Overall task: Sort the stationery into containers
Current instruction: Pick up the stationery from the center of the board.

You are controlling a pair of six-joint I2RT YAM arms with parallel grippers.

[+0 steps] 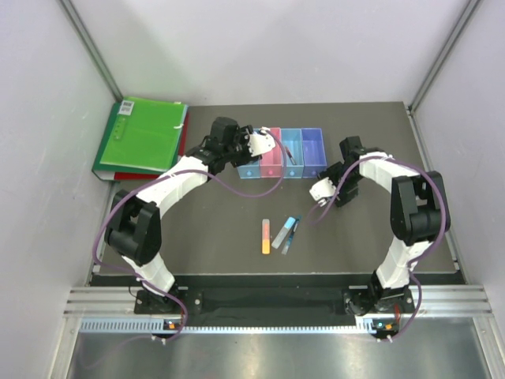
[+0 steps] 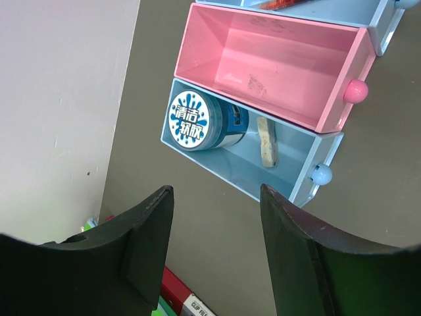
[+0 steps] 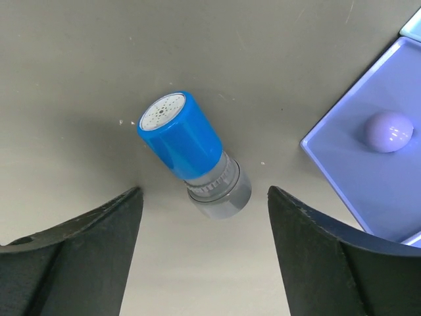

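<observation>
Right gripper is spread wide, empty, over the blue-capped grey plastic cylinder lying on the dark tabletop, purple translucent bin at its 3 o'clock; jaws should be centred across the cap before being closed.

The pink bin has a pink knob, the light blue bin a pale blue one. The round tub is blue, its label a blue splash on white. The capped piece is blue over grey, its end white and dotted.
</observation>
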